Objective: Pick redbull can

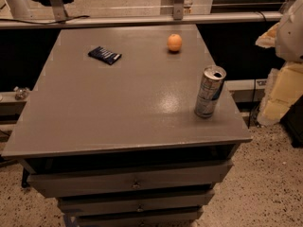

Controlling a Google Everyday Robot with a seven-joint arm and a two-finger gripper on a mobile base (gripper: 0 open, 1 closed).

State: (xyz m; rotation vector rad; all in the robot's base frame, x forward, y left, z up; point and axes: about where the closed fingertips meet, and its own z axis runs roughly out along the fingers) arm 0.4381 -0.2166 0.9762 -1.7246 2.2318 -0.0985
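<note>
Three things sit on the counter (94,126): can (209,92) upright near the front right corner, orange (174,42) and dark packet (104,55) well back. White hand (291,30) at the upper right edge, apart from the can; it is open and empty.

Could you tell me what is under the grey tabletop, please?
Three drawers are stacked beneath the tabletop; their contents are hidden. The redbull can stands on top near its right edge; the gripper is beyond that edge.

One camera, close above the near edge of the tabletop (118,108), looks down toward its far edge; the gripper sits partly in view at the right edge of the frame.
</note>
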